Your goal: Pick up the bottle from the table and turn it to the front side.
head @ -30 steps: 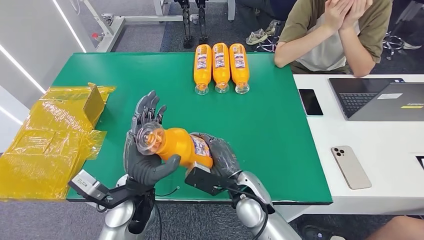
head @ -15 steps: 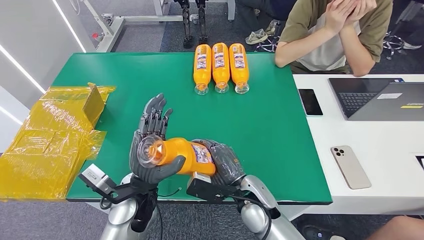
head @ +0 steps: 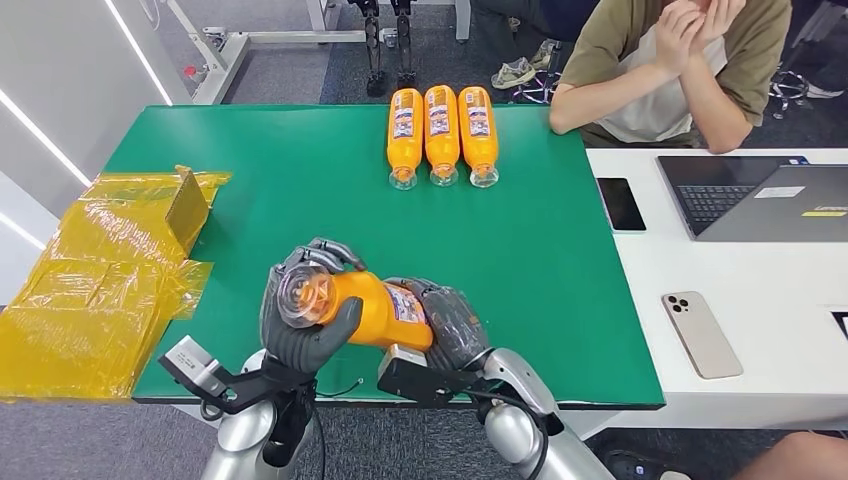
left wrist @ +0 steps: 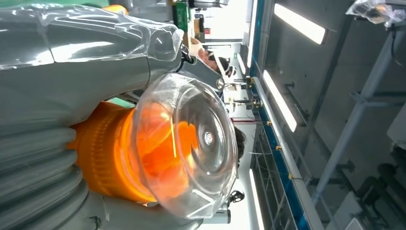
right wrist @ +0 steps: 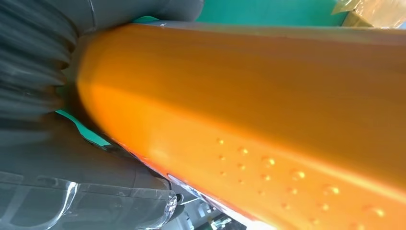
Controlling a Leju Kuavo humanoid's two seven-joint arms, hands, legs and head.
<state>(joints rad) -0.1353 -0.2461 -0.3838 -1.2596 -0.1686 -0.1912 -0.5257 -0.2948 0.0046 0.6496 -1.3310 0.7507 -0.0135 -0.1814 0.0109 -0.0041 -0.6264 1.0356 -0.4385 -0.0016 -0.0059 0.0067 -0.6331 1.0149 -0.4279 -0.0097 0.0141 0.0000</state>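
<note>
An orange bottle [head: 372, 305] with a clear cap and a blue-and-white label is held lying sideways above the near edge of the green table [head: 250, 170]. My left hand [head: 300, 310] grips its cap end, fingers curled over the top. My right hand [head: 452, 322] grips the body end from the right. The left wrist view has the clear cap [left wrist: 191, 143] close up between my thumb and fingers. In the right wrist view the bottle's orange body [right wrist: 268, 105] lies along my right hand's palm.
Three more orange bottles [head: 441, 130] lie side by side at the table's far edge. Crumpled yellow plastic wrap [head: 100, 270] lies over the table's left side. A person sits at the far right behind a white desk [head: 760, 290] with two phones and a laptop.
My left hand's fingers, spread upright behind the cap before, have curled down over the cap end. The bottle has sunk a little toward me.
</note>
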